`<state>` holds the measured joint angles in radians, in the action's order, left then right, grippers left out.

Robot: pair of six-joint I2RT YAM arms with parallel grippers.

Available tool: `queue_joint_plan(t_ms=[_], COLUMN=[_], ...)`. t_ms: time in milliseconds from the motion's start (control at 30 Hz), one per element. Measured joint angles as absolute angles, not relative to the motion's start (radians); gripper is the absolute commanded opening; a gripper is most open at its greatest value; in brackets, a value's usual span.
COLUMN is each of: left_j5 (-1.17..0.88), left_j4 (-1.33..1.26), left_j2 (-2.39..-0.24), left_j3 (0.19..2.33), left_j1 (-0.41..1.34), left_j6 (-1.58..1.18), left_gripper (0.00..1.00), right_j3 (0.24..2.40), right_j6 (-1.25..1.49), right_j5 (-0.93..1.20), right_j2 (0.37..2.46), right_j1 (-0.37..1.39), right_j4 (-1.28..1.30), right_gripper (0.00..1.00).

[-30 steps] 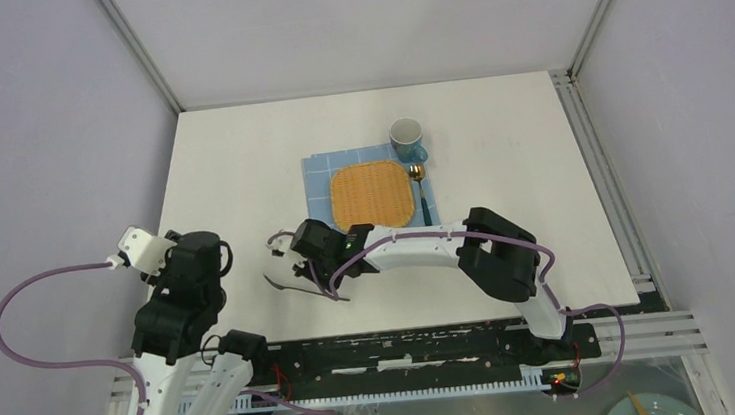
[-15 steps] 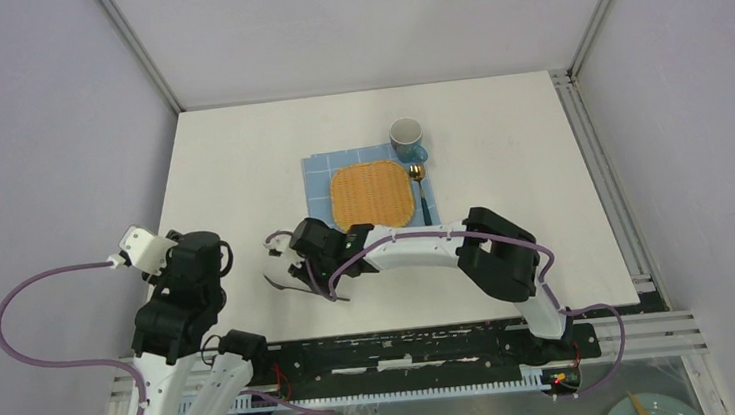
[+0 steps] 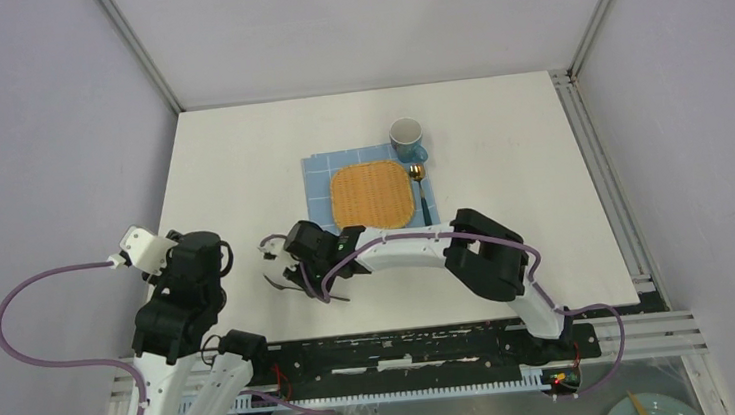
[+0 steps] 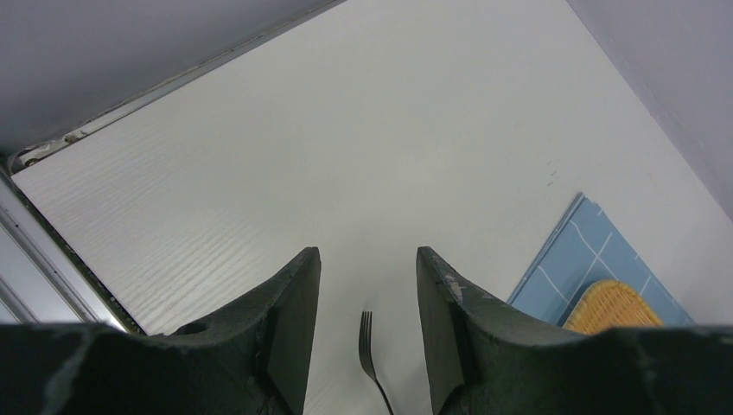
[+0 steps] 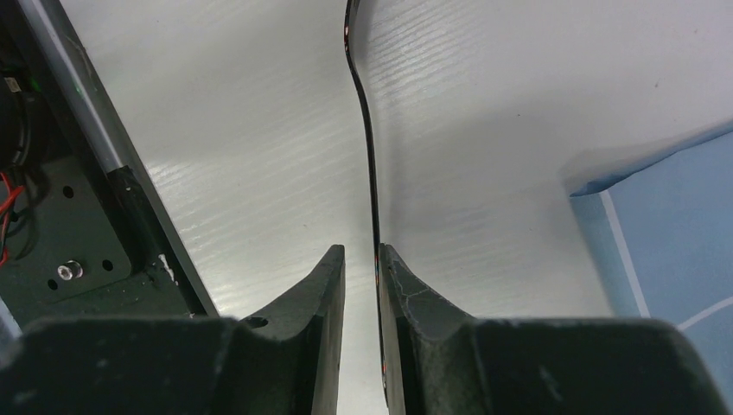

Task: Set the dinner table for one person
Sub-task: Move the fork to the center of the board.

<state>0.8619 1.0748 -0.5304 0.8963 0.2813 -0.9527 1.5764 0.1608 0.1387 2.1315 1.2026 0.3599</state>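
Note:
A dark metal fork (image 3: 284, 285) lies on the white dinner table (image 3: 239, 158) near its front edge. My right gripper (image 3: 301, 274) reaches left across the table and sits low over the fork's handle. In the right wrist view its fingers (image 5: 398, 285) stand narrowly apart. The fork's handle (image 5: 367, 130) runs between them against the right finger, with a gap to the left finger. My left gripper (image 3: 199, 254) hangs open and empty above the table's left side. The fork's tines (image 4: 366, 333) show far below between its fingers (image 4: 294, 303).
A blue checked cloth (image 3: 318, 167) lies mid-table with a woven orange mat (image 3: 372, 194) on it. A blue cup (image 3: 407, 138) stands at the cloth's far right corner. A gold spoon with a blue handle (image 3: 421, 191) lies right of the mat. The metal frame rail (image 3: 406, 345) runs along the front edge.
My right gripper has shifted a little to the left and lower over the fork. The fork and the left arm have not moved.

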Motion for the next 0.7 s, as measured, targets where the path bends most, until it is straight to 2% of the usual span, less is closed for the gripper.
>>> queue_joint_plan(t_ms=[233, 333, 500, 700], left_j5=[0.862, 0.862, 0.862, 0.862], left_j4=[1.075, 1.075, 1.075, 1.075], left_j2=[-0.530, -0.530, -0.530, -0.530], left_j3=[0.896, 0.896, 0.896, 0.896], left_j1=[0.282, 0.282, 0.282, 0.282], left_j6=[-0.952, -0.952, -0.950, -0.937], left_gripper=[0.53, 0.53, 0.53, 0.53], right_j3=[1.591, 1.592, 1.604, 1.614], right_j6=[0.161, 0.161, 0.168, 0.181], right_j5=[0.142, 0.143, 0.152, 0.155], right_j2=[2.161, 2.169, 2.188, 2.194], right_j1=[1.203, 1.203, 1.203, 1.203], right_j4=[0.360, 0.360, 0.358, 0.356], right_gripper=[0.26, 0.20, 0.00, 0.00])
